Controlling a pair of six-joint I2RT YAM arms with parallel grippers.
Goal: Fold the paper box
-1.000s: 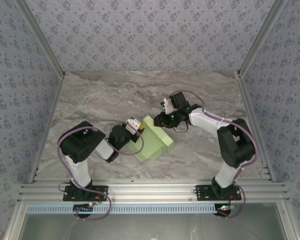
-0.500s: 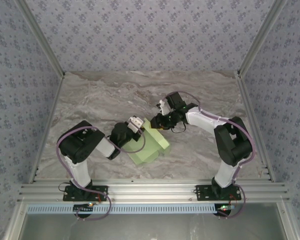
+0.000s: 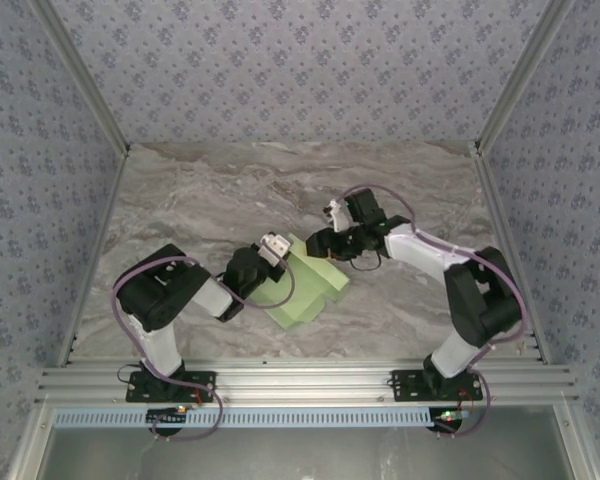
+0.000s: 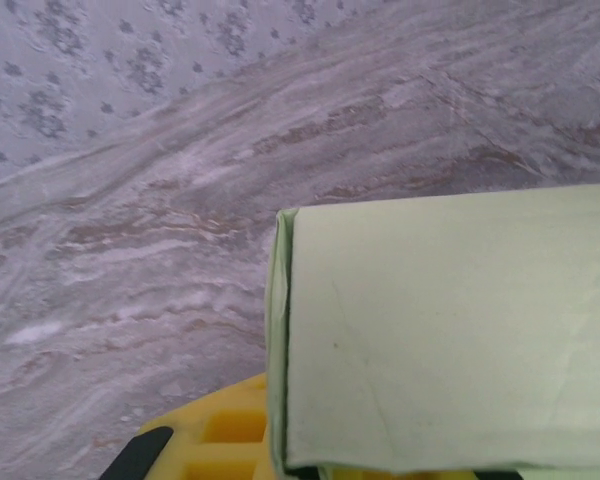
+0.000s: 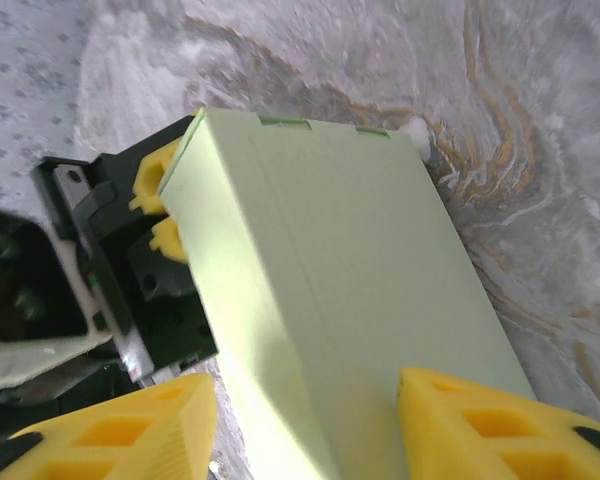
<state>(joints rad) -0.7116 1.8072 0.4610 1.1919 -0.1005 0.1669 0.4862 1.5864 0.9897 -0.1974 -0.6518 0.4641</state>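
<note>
1. The left gripper's fingers (image 5: 152, 182) are clenched on the left edge of the paper box (image 3: 302, 288). One yellow finger (image 4: 230, 440) is seen under the box's corner in the left wrist view
2. The right gripper's fingers (image 5: 130, 425) are spread apart w/ the box's end lying between them. Whether it's pinched or freed can't be told
3. The left gripper (image 3: 272, 248) is placed at the box's far-left side & the right gripper (image 3: 322, 243) at its far edge, just right of it
4. The box is found approx. mid-table (image 3: 180, 200), a bit near of centre, between the 2 arms. Whether it's rested on the top or lifted can't be told
5. Done, as judged: the card is already shaped into a part-folded, still open box w/ flat faces & sharp creases. 2 small tabs (image 5: 283, 122) are seen along the far top edge & appear tucked in
6. Left, as judged: a thin dark seam is seen at the end flap (image 4: 278, 340), so it prob. needs pressing flush. After that the other panels are to be folded & the box is to be set down & released
</note>
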